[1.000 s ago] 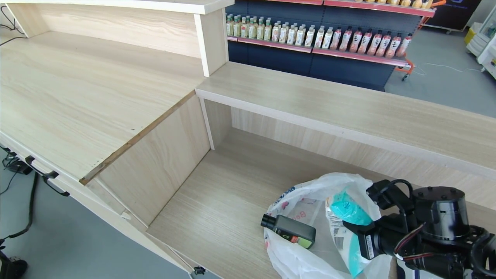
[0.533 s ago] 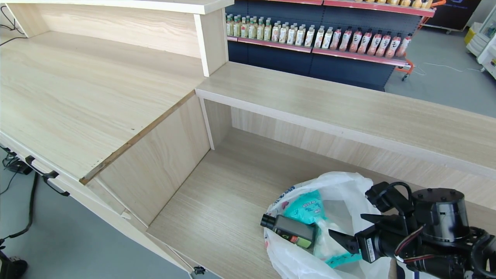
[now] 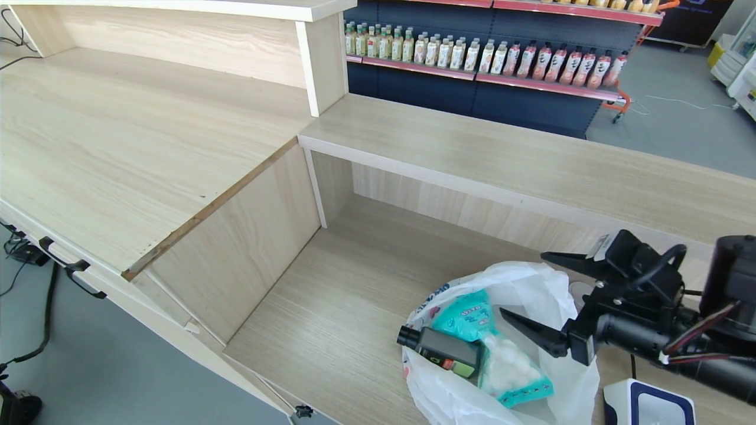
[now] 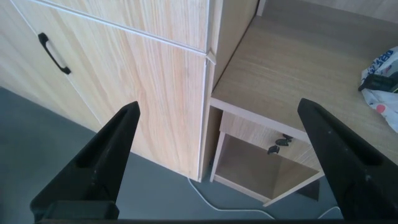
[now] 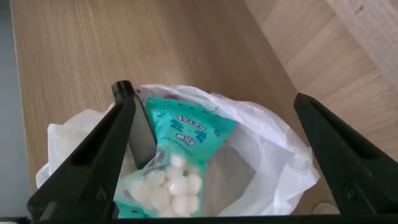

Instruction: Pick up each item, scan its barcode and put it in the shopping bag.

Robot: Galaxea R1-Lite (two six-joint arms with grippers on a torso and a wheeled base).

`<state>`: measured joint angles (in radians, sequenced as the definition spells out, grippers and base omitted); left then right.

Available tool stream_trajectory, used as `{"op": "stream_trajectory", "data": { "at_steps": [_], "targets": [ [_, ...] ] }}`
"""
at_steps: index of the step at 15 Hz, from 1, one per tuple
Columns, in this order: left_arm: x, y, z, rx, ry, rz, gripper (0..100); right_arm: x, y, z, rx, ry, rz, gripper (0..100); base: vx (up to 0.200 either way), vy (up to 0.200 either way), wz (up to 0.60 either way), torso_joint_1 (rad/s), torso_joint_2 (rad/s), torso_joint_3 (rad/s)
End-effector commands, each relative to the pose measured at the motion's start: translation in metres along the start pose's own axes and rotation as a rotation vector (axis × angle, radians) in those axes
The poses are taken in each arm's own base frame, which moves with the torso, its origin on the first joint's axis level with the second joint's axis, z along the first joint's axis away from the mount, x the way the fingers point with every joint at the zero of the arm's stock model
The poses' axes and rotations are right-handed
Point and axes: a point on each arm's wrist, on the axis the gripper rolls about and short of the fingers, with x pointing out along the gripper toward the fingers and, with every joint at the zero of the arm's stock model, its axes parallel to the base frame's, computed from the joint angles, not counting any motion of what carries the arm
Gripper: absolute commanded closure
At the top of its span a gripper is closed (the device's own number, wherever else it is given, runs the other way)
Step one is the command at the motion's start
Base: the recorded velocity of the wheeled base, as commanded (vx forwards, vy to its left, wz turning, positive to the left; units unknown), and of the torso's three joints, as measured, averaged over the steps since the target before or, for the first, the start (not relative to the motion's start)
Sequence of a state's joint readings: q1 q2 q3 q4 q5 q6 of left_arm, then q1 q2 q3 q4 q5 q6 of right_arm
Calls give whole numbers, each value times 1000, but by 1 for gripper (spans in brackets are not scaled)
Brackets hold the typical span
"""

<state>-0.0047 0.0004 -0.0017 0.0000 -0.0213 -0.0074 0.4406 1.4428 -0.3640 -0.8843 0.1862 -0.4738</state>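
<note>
A thin, crinkled white plastic shopping bag (image 3: 449, 395) sits open on the lower, pale wood-grain counter (image 3: 331, 319), close to its front edge and toward its right end. Inside lies a glossy teal packet (image 3: 502, 360) with a clear window showing round white balls. A flat-sided dark bottle (image 3: 446, 351) with a black cap lies across the bag's left rim, touching the packet. The right claw (image 3: 522, 283) hangs above the bag's mouth, its tapered black fingers spread wide and holding nothing. A rounded white-and-blue scanner (image 3: 647, 407) stands just beside the bag at the front right corner. The left claw (image 4: 219, 104), also spread, is over the grey floor in front of the counter.
</note>
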Motion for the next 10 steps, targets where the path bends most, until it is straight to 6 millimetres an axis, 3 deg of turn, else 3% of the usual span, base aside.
{"op": "stream_trajectory", "data": {
  "at_steps": [1, 4, 10],
  "targets": [
    [0, 0, 0, 0, 0, -2, 0, -31, -4, 17, -91, -105, -61, 0, 0, 0, 0, 0, 0, 0],
    [0, 0, 0, 0, 0, 0, 0, -36, -10, 25, -146, -135, -102, 0, 0, 0, 0, 0, 0, 0],
    [0, 0, 0, 0, 0, 0, 0, -47, -11, 32, -270, -171, -130, 0, 0, 0, -600, 2, 5, 1]
  ]
}}
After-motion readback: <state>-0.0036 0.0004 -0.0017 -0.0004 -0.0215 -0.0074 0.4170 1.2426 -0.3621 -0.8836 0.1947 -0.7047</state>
